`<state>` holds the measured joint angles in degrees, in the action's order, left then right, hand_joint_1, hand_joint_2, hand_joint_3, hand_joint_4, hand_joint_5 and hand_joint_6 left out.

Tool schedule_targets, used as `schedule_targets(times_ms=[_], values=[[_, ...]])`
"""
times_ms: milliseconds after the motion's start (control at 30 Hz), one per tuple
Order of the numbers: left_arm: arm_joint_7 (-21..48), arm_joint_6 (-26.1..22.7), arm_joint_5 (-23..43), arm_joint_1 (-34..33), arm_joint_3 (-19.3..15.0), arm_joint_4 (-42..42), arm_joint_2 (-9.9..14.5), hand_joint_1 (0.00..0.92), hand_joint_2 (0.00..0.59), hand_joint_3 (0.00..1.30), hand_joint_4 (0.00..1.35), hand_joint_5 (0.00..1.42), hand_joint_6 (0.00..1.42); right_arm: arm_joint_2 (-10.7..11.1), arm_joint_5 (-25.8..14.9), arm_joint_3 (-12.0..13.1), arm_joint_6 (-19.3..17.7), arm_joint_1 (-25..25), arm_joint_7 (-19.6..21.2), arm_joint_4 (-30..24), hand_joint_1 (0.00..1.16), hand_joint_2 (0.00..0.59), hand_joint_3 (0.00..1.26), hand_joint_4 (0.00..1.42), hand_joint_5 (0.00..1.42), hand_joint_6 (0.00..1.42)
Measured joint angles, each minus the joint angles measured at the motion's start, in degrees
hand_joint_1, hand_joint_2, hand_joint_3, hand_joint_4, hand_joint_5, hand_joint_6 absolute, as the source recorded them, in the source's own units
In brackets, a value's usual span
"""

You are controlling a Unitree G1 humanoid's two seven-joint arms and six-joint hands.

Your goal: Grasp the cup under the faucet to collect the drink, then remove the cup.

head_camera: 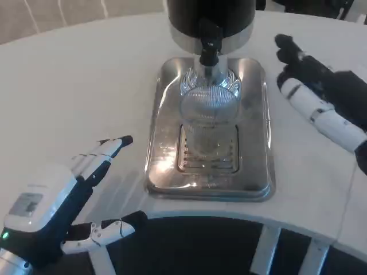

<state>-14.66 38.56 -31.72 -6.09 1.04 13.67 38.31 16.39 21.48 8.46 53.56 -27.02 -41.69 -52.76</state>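
On our white desk (74, 86) the dispenser (210, 20) stands over a steel drip tray (252, 143); the clear cup (207, 114) sits under the faucet (209, 50). Our left hand (69, 195) and right hand (315, 97) wait beside it, fingers spread, holding nothing. A glancing grip could tip the slick cup.

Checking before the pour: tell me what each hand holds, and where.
Nothing is held. The left hand and right hand are open, both apart from the cup under the faucet.

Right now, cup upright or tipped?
Upright: the cup stands on the tray under the faucet, rim up.
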Motion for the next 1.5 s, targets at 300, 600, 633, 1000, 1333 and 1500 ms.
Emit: schedule_targets(times_ms=[300, 600, 633, 1000, 1333, 1500], values=[[2.65, -0.58, 0.01, 2.18, -0.86, -2.89, -0.01, 0.107, 0.142, 0.09, 0.00, 0.07, 0.22, 3.56, -8.12, -1.45, 1.64, -4.55, 5.33, 4.38, 0.18, 0.586, 0.00, 0.00, 0.00, 0.00], [3.90, -0.98, 0.06, 4.28, -2.60, -5.03, -0.02, 0.105, 0.137, 0.09, 0.00, 0.07, 0.22, 4.92, -14.58, -3.41, 2.12, -8.39, 9.72, 7.52, 0.17, 0.586, 0.00, 0.00, 0.00, 0.00], [3.96, -1.00, 0.06, 4.64, -2.82, -5.31, -0.03, 0.104, 0.136, 0.09, 0.00, 0.07, 0.22, 4.99, -15.13, -3.71, 2.26, -8.88, 10.30, 7.93, 0.17, 0.586, 0.00, 0.00, 0.00, 0.00], [4.71, -1.13, 0.39, 7.99, -4.96, -7.86, -0.04, 0.101, 0.129, 0.09, 0.00, 0.06, 0.22, 4.67, -19.57, -7.67, 2.34, -13.84, 14.80, 12.06, 0.16, 0.586, 0.00, 0.00, 0.00, 0.01], [5.20, -1.19, 0.79, 9.97, -7.02, -9.17, -0.04, 0.097, 0.124, 0.10, 0.00, 0.06, 0.22, 4.60, -22.17, -10.07, 2.34, -15.07, 16.89, 13.11, 0.13, 0.586, 0.00, 0.00, 0.00, 0.02], [5.40, -1.22, 1.40, 10.43, -7.25, -9.74, -0.04, 0.096, 0.119, 0.10, 0.00, 0.06, 0.22, 5.99, -22.86, -11.73, 2.34, -16.10, 17.22, 13.86, 0.07, 0.586, 0.00, 0.00, 0.00, 0.00]])
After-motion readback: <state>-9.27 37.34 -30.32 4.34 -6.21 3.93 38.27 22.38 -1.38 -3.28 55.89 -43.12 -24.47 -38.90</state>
